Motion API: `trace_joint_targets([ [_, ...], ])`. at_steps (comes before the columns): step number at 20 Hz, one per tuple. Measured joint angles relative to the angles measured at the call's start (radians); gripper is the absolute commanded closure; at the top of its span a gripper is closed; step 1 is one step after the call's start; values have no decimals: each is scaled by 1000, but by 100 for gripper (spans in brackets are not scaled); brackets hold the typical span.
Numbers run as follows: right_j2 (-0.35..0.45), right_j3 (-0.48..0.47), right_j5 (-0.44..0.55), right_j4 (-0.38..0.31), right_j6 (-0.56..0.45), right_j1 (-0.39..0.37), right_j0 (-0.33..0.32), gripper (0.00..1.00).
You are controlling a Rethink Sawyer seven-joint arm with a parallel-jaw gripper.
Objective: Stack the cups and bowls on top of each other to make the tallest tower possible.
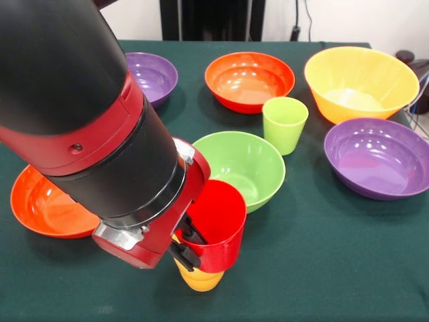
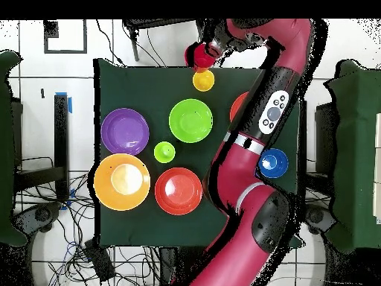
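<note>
My gripper [image 1: 188,243] is shut on the rim of the red cup [image 1: 216,225] and holds it tilted, mouth toward the camera, right over the yellow cup [image 1: 200,278] near the table's front edge. I cannot tell if the two cups touch. In the overhead view the gripper [image 2: 211,52] holds the red cup [image 2: 201,54] by the yellow cup [image 2: 203,80]. The light green bowl [image 1: 242,164] stands just behind them, and the green cup [image 1: 285,124] behind that. The small blue bowl [image 2: 274,162] shows only in the overhead view, beside the arm.
A red-orange bowl [image 1: 47,204] sits left, partly behind the arm. Purple bowls stand at back left [image 1: 154,75] and right [image 1: 379,157]. Another red-orange bowl [image 1: 249,80] and the large orange bowl [image 1: 360,82] stand at the back.
</note>
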Motion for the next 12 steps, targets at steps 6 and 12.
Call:
trace_joint_targets([
  [6,0,0,0,0,0,0,-4,100],
  [12,0,1,0,0,0,0,-10,100],
])
